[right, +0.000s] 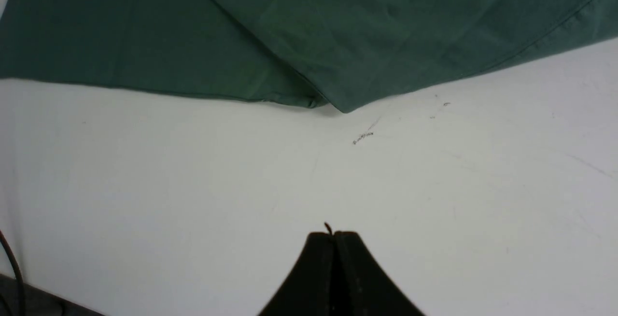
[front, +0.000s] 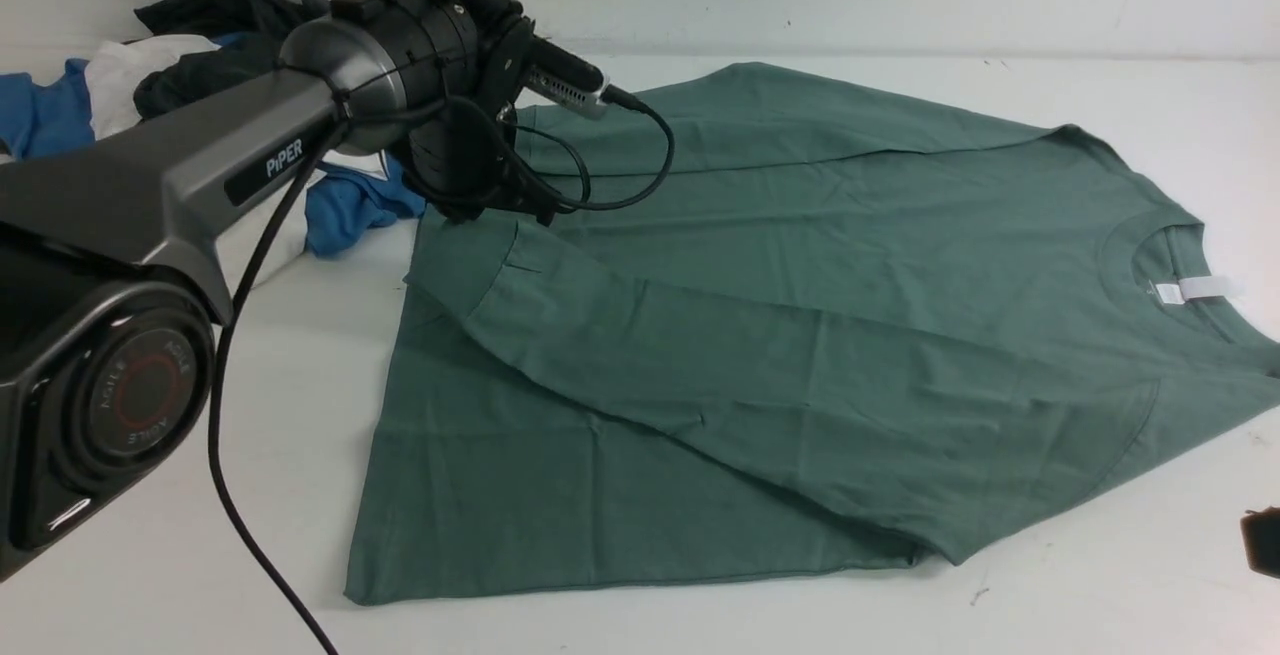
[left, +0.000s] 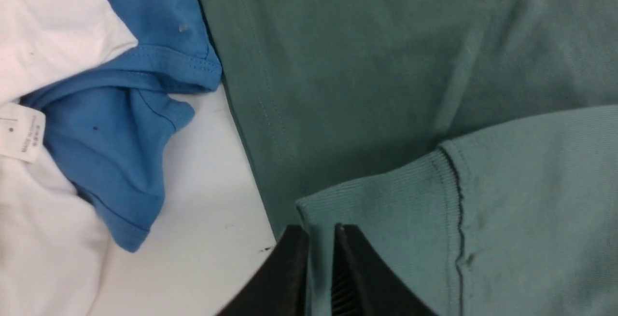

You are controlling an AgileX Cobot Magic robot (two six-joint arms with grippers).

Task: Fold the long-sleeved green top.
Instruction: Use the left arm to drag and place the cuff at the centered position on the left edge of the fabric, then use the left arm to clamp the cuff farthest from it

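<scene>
Nearest you on the right, your right gripper [right: 333, 235] hangs over the bare white table [front: 1100, 595] with its jaws pressed together and nothing in them, likely parked clear of the cloth so it cannot drag the near hem. Just beyond it lies the large sage-green cotton long-sleeved top [front: 800, 185], spread flat across the middle of the table with its hem to the left and its crew neck [front: 1130, 245] to the right, where a small white neck label [front: 1200, 288] shows. No chest logo is visible. One long sleeve [front: 700, 355] is laid slantwise over the body from the near right shoulder to the far left, which looks like the first fold set in place. The cloth is smooth, with only shallow creases. At the far left your left gripper [left: 321, 231] stands at the sleeve's ribbed cuff [left: 376, 210], jaws parted by a narrow gap with cuff cloth in it. You cannot tell whether they pinch it. Farther left lies a heap of a bright blue garment [front: 355, 205], a white garment [front: 120, 80] and a dark charcoal garment [front: 215, 10].
</scene>
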